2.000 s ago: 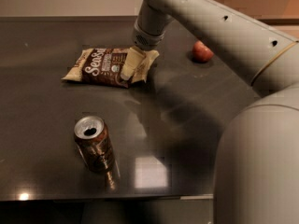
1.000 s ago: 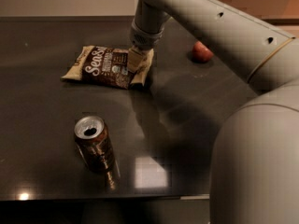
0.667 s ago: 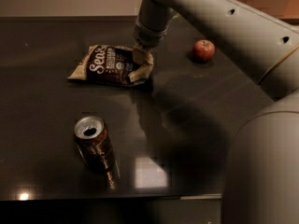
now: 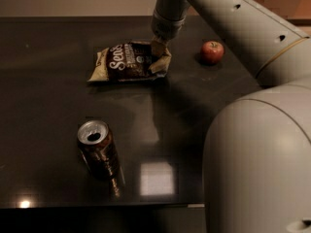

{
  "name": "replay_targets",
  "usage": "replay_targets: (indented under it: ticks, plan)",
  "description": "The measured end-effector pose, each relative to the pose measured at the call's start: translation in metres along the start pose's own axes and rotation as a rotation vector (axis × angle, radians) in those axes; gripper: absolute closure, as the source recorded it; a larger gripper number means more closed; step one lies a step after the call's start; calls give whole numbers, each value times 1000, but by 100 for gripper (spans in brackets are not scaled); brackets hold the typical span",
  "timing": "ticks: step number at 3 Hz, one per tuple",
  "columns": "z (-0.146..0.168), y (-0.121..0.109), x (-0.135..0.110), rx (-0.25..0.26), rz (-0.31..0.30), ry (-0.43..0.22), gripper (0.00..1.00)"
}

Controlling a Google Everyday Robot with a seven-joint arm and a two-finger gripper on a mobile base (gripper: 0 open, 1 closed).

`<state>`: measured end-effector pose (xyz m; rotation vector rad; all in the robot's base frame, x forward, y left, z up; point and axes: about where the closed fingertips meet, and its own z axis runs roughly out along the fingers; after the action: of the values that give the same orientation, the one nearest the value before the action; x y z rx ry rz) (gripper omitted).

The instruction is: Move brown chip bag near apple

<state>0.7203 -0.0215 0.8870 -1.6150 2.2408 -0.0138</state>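
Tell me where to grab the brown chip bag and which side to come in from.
Take the brown chip bag by its crinkled end nearest the apple, coming straight down from above. It lies mostly flat on the table, so only a bunched edge offers something to pinch. The gripper sits at that end, closed on it.

On the counter (image 4: pixel 48 120), the brown chip bag (image 4: pixel 127 62) is lying toward the back, with the hand (image 4: pixel 158 45) clamping its right end from above. The apple (image 4: pixel 212 51) is sitting to the bag's right, apart from it. The soda can (image 4: pixel 98 149) is standing in front, further left.
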Motion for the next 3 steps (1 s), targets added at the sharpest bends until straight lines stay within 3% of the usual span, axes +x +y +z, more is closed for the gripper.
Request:
replay_targets:
  ticks: [1,3]
  plan:
    - [0,-34,10,28,-33,18,100]
    - [-6,-80,37,96,-11,56,100]
